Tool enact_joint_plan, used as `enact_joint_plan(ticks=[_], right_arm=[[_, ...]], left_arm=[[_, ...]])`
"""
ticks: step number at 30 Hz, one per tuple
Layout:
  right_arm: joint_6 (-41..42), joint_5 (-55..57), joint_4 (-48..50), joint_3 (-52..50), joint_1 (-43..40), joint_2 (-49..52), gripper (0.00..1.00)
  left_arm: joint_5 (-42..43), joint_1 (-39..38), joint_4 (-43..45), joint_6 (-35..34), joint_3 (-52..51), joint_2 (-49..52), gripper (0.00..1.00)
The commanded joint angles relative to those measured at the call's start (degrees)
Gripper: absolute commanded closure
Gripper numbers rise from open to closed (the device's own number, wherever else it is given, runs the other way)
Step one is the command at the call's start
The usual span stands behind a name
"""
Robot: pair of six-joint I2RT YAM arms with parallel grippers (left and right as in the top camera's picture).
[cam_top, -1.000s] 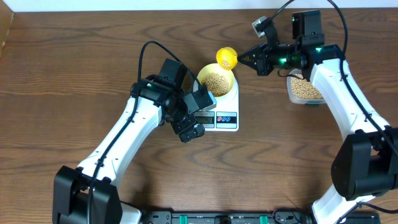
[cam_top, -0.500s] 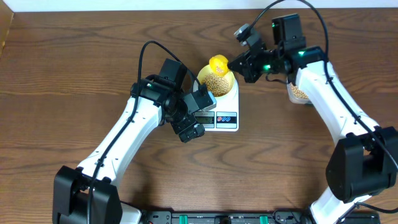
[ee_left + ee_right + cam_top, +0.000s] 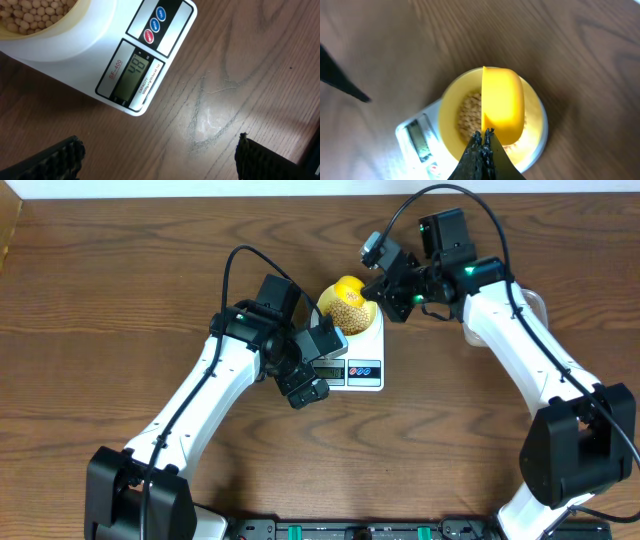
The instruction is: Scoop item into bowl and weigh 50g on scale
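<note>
Two arms: both over the brown wooden table [image 3: 120, 270], meeting at the scale.
Left gripper [image 3: 303, 388]: nearest, jaws spread wide, holds nothing, hovers just off the scale's front edge; in the left wrist view its two dark fingertips [image 3: 62, 157] sit far apart over bare wood.
Scale [image 3: 100, 47]: white, flat on the table, between the two arms; grey display faces the left gripper, digits lit, looks like 48 but not sure; round buttons beside the display.
Bowl [image 3: 447, 107]: pale yellow, upright on the scale's platform, behind the display.
Beans [image 3: 469, 115]: small tan ones, piled inside the bowl, well below the rim.
Yellow scoop [image 3: 502, 107]: turned on its edge above the bowl, back side to the right wrist camera, covering the middle and right part of the bowl; touching the beans or not, cannot tell.
Right gripper [image 3: 482, 145]: farthest, fingers closed tight on the scoop's handle end, reaching in from the far right side, just beside the bowl.
</note>
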Motion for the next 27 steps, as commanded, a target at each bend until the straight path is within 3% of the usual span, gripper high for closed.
enact_joint_plan(ticks=[1,21,27], right_arm=[[-4.57,7.56,-0.04,1.27,1.84,-1.57,0.99],[-5.16,19.34,0.74,1.27,6.69,-1.57,0.99],[0.63,18.14,2.78,1.27,6.34,-1.57,0.99]], left_arm=[[0.50,0.20,-0.13,0.37,-0.13,0.37,0.02],[0.50,0.20,-0.13,0.37,-0.13,0.37,0.02],[0.50,0.20,-0.13,0.37,-0.13,0.37,0.02]])
